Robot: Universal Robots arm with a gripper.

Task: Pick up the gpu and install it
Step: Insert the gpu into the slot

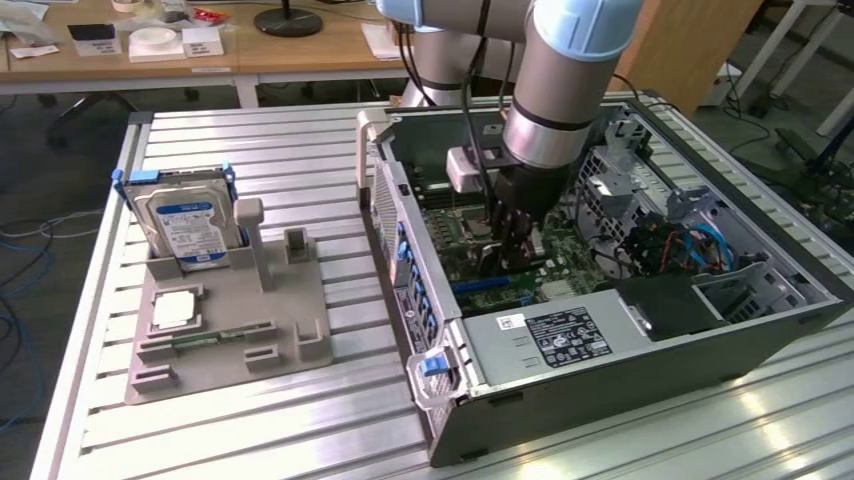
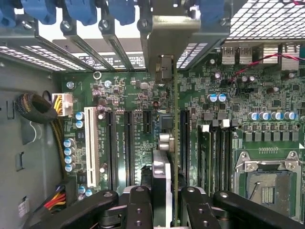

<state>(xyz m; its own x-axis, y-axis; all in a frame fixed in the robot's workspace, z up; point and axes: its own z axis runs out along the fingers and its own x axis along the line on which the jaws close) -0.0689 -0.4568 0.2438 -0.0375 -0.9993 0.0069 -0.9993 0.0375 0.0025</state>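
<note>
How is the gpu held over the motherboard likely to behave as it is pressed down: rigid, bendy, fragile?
Probably stiff: the gpu shows as a straight thin edge, with no visible bow. Likely fragile: it is a bare circuit board. It may tilt if pushed unevenly, since the gripper holds it at one end while the metal bracket sits far off.

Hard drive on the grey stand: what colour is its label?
Blue and white on the hard drive, best in the exterior view.

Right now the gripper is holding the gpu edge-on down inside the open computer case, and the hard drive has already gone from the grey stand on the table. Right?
Not quite. The hard drive is upright in the grey stand, as the exterior view shows. The rest holds: the gripper grips the gpu edge-on inside the open computer case.
</note>
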